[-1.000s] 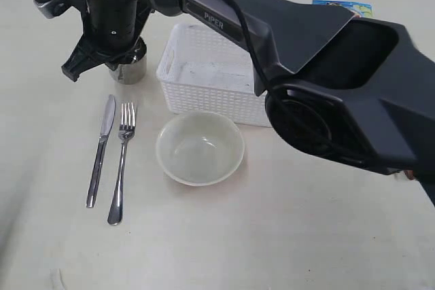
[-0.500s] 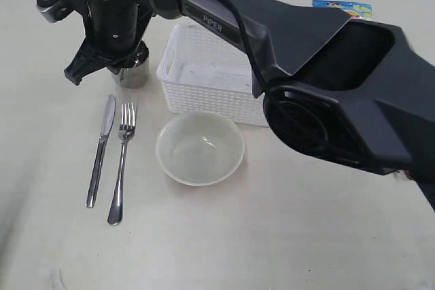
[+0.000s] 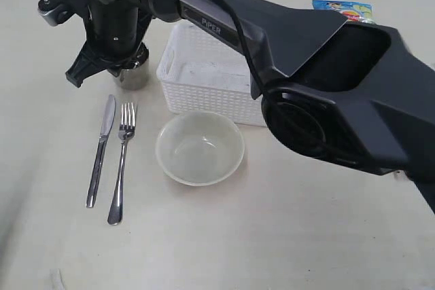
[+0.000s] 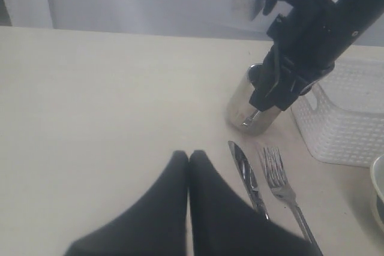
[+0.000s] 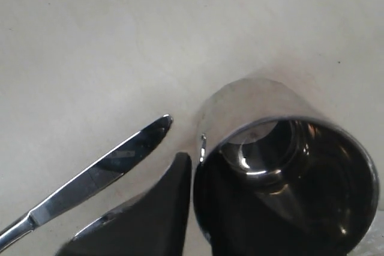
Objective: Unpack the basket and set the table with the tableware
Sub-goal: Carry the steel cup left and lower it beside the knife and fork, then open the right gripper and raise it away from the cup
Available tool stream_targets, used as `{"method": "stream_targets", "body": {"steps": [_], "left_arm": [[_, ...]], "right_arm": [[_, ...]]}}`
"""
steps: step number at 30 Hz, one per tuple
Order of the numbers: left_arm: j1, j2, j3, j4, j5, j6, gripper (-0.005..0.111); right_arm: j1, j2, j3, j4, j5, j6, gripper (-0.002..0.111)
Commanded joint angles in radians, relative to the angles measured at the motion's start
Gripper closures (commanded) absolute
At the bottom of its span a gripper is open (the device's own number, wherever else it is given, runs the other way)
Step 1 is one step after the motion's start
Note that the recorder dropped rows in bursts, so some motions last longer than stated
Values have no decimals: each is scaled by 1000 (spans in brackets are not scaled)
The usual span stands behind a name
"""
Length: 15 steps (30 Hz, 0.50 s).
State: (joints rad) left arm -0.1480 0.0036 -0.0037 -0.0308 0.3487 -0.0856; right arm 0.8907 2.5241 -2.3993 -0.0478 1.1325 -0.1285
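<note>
The steel mug [image 3: 134, 73] is tilted in my right gripper's hold, far left of the white basket [image 3: 204, 93]. My right gripper [image 5: 197, 169] reaches across and is shut on the mug [image 5: 288, 148], one finger outside the wall and one inside. A steel knife [image 3: 102, 147] and fork [image 3: 122, 161] lie side by side left of the cream bowl [image 3: 200, 147]. My left gripper [image 4: 189, 155] hovers shut and empty over bare table, near the knife [image 4: 246, 175] and fork [image 4: 279, 178]. The basket's inside looks empty. Spoon, chopsticks and plate are out of view.
The right arm's black links [image 3: 326, 86] span the scene from the right edge over the basket's far side. A blue chip bag [image 3: 343, 8] lies at the far right behind the arm. Bare tabletop stretches along the near side below the bowl.
The right gripper has barely moved, and about as much of the mug shows below it. Knife, fork, bowl and basket have not moved.
</note>
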Motion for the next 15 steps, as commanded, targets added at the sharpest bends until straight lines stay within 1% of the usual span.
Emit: {"method": "stream_targets", "body": {"steps": [1, 3, 15], "left_arm": [[-5, -4, 4, 1, -2, 3, 107], [-5, -4, 4, 1, -2, 3, 107], [-5, -4, 4, 1, -2, 3, 107]], "right_arm": [[-3, -4, -8, -9, -28, 1, 75], [-3, -4, -8, -9, -35, 1, 70], [-3, -57, -8, -50, -38, 1, 70]]}}
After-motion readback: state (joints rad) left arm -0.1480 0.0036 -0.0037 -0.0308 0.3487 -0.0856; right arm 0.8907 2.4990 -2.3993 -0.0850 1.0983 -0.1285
